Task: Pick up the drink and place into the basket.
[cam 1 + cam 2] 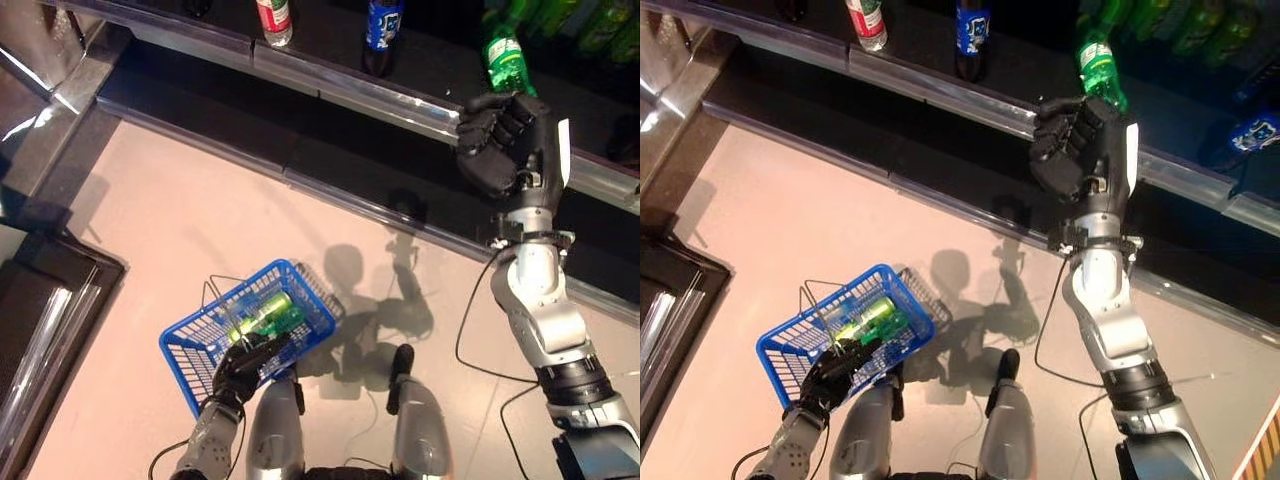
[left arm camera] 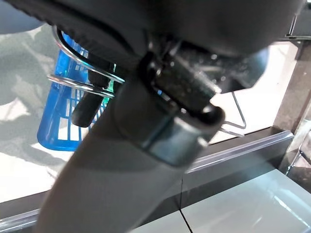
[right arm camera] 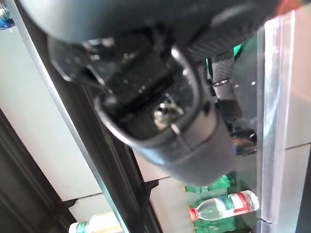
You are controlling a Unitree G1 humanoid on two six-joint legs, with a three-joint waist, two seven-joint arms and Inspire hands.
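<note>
My right hand (image 1: 512, 142) is raised to the dark shelf, and its fingers are curled on nothing, just in front of the lower end of a green bottle (image 1: 505, 55). The bottle also shows in the right eye view (image 1: 1098, 60). A bit of green shows past the fingers in the right wrist view (image 3: 236, 48). The blue basket (image 1: 195, 355) hangs low at the left, off the floor, and holds green drinks (image 1: 262, 315). My left hand (image 1: 243, 368) is shut on its thin wire handles (image 2: 82, 85).
The shelf's shiny front rail (image 1: 370, 95) runs across the top. A red-labelled bottle (image 1: 272, 20), a blue bottle (image 1: 383, 25) and more green bottles (image 1: 590, 25) stand behind it. A dark cabinet (image 1: 45, 310) stands at the left on the pale floor (image 1: 150, 210).
</note>
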